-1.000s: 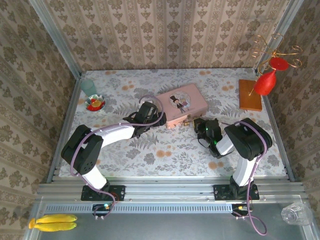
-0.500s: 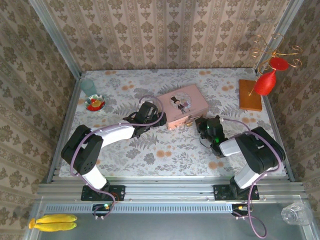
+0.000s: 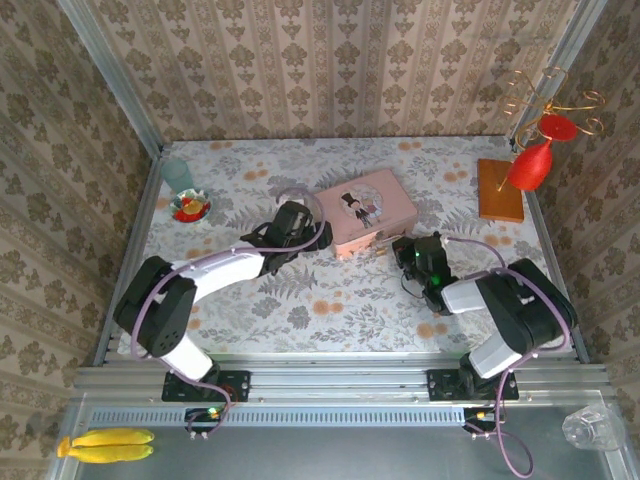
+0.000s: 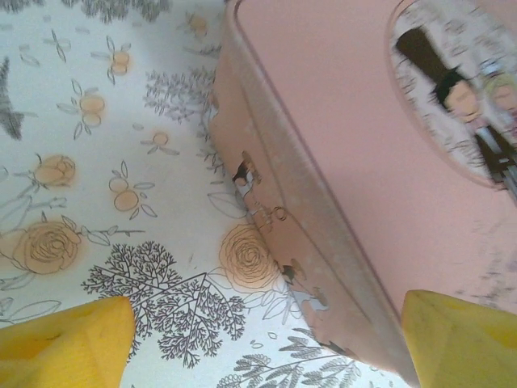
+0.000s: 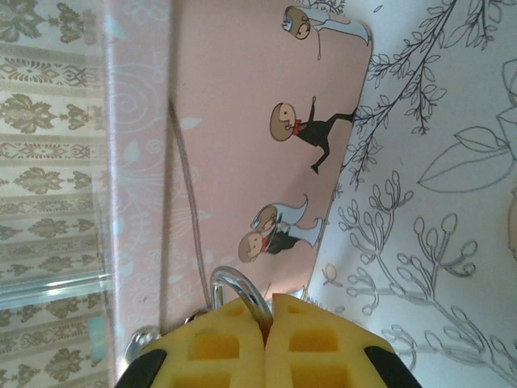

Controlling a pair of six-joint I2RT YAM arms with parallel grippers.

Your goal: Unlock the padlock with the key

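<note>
Since a second ago our right arm has risen a little, its elbow swung outward. Our right hand is pinched shut on the silver shackle of the padlock, at the front edge of the pink tin. Our left hand is spread apart, straddling the tin's side on the counter.
</note>
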